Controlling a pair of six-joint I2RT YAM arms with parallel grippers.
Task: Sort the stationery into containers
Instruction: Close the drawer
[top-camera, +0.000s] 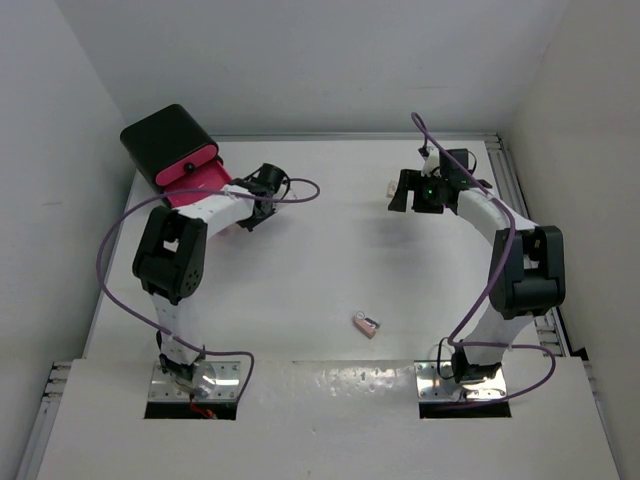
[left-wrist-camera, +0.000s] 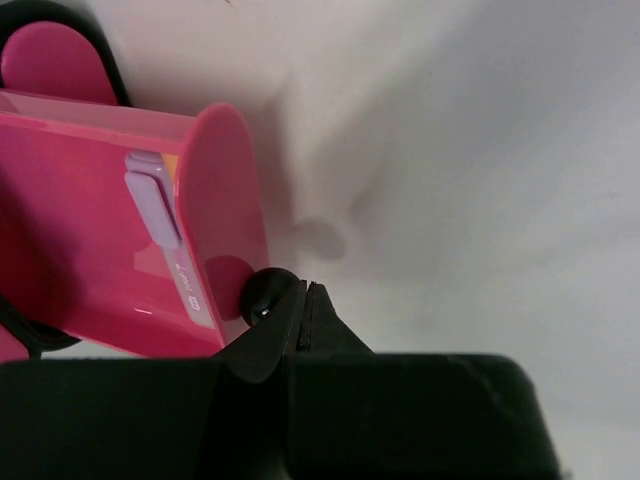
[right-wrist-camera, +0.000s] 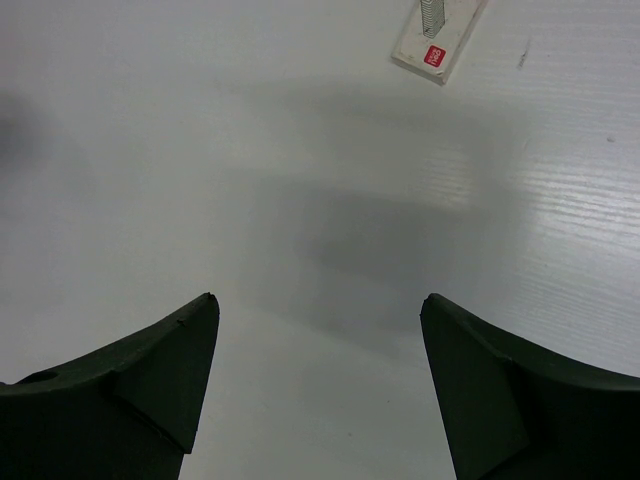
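Fingers (right-wrist-camera: 150, 390) of the right gripper (right-wrist-camera: 315, 300) stood wide apart, holding nothing. The small white block (right-wrist-camera: 440, 35) lay ahead of them and off to the right, clear of both tips, its long axis slanting away rightward. That arm was the nearer. A pinkish block (top-camera: 367, 324) lay mid-table (top-camera: 300, 290), well apart from both arms. The left gripper (left-wrist-camera: 305, 300) was pressed together, beside the black knob (left-wrist-camera: 265, 295) and touching it, not around it. The open pink drawer (left-wrist-camera: 100, 220) of the black cabinet (top-camera: 165, 140) held a lilac marker (left-wrist-camera: 155, 200).
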